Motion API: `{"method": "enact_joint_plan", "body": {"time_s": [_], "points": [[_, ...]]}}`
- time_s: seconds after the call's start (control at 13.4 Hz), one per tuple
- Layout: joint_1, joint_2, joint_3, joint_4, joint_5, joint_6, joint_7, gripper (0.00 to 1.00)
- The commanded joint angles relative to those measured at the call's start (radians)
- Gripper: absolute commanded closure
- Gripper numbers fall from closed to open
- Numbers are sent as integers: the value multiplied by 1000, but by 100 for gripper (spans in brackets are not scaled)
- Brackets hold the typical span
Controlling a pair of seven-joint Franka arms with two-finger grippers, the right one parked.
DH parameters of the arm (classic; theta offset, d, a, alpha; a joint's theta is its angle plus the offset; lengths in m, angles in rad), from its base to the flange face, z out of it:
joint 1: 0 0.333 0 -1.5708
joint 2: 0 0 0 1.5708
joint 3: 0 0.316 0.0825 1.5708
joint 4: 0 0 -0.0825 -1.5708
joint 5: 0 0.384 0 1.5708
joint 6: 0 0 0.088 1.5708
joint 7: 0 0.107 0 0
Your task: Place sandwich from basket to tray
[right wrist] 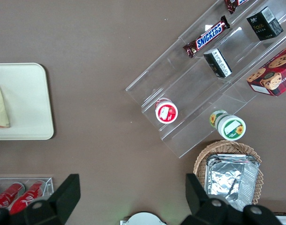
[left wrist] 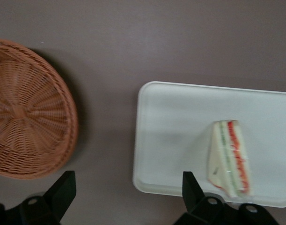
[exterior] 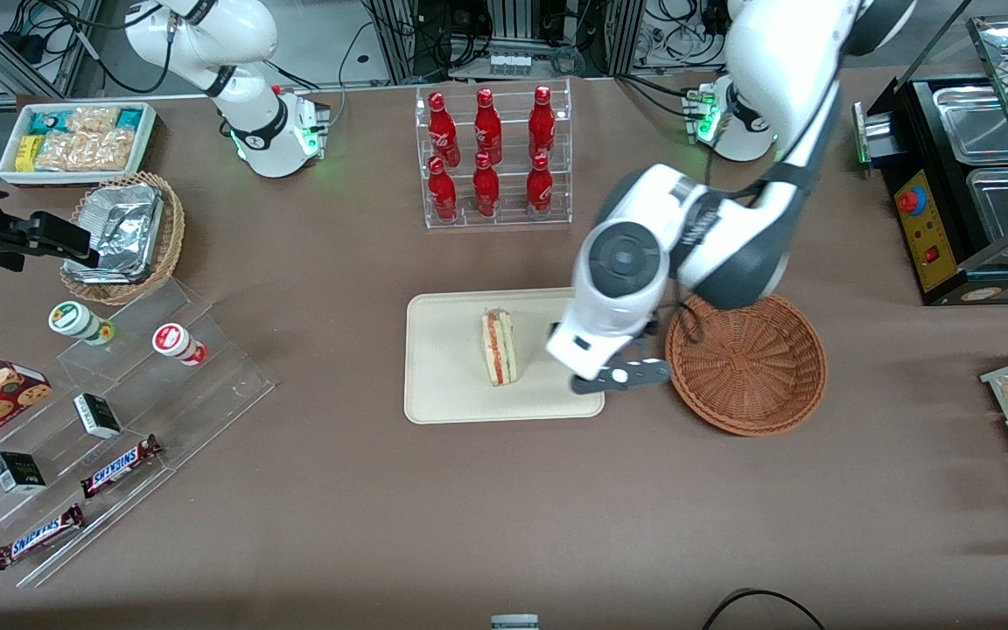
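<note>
Wrist view shows our jaws (left wrist: pixel 126 197) spread, empty; sandwich (left wrist: pixel 229 157) lies on tray (left wrist: pixel 171 122), so we judge only withdrawal remains.

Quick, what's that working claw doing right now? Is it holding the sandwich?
Gripper: open, holding nothing, above the edge of the tray nearest the basket. The sandwich lies on the tray, apart from the fingers.
</note>
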Motion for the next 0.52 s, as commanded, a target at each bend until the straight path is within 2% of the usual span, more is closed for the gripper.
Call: {"method": "enact_joint_plan", "body": {"time_s": [0.0,0.22,0.45], "points": [[95,-155,-10,-180,-36,11,169,0],[200,-256,-10,-279,-84,6,339,0],[291,-366,-7,-386,-93,2,506,0]]}}
